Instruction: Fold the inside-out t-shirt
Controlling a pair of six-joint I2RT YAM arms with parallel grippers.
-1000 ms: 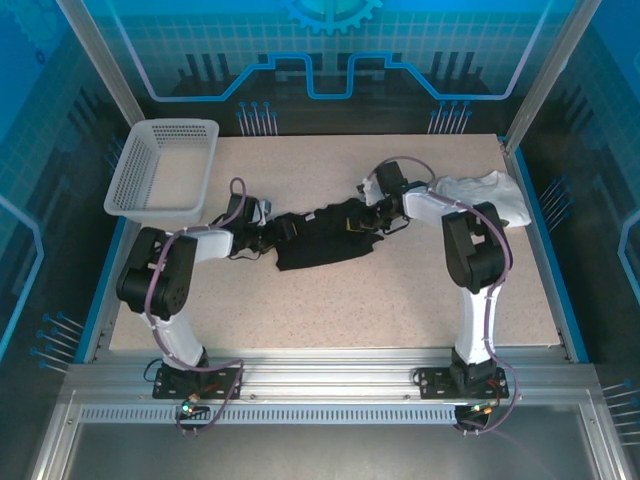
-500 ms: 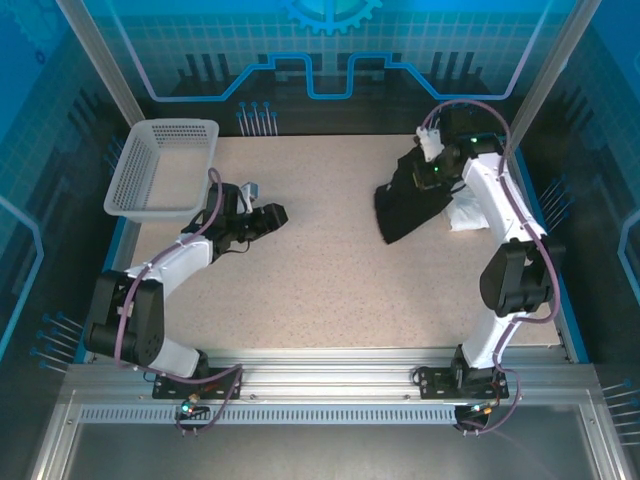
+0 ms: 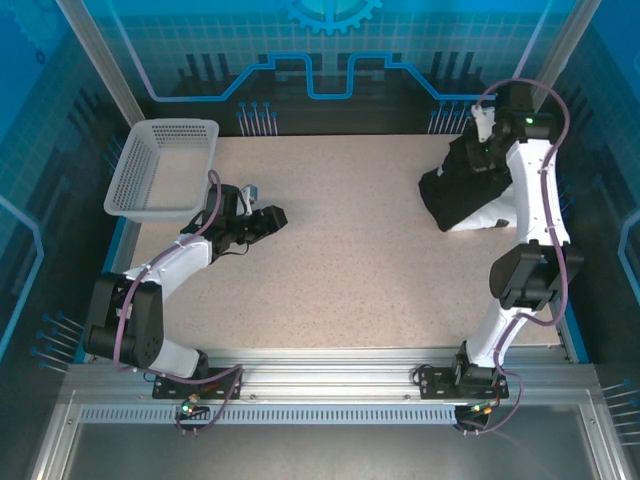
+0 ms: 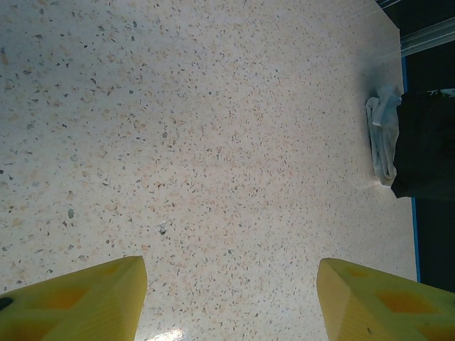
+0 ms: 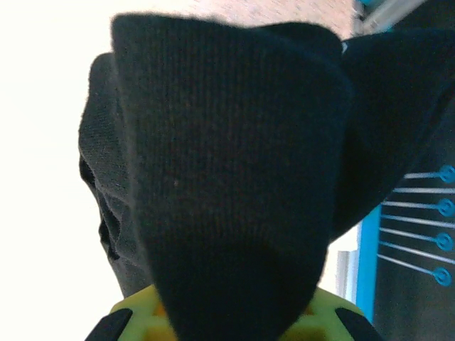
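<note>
The inside-out t-shirt [image 3: 458, 196] hangs as a bunched black bundle at the far right of the table, lifted by my right gripper [image 3: 486, 141], which is shut on its upper edge. In the right wrist view, black ribbed cloth [image 5: 227, 177] drapes over the right gripper [image 5: 234, 320] and hides the fingertips. My left gripper [image 3: 274, 215] hovers low over the bare table left of centre, open with nothing between its yellow fingers [image 4: 78, 302]. From the left wrist view, the t-shirt [image 4: 426, 149] shows far off at the right edge.
A white garment [image 3: 490, 219] lies crumpled under the hanging shirt near the right table edge, also visible as a white garment [image 4: 382, 138] in the left wrist view. A white mesh basket [image 3: 165, 165] sits at the far left corner. A speckled tabletop [image 3: 340, 260] spreads between the arms.
The shirt lay stretched across the table's middle between both grippers. My left gripper let go and drew back; my right arm lifted the shirt and swung it to the far right.
</note>
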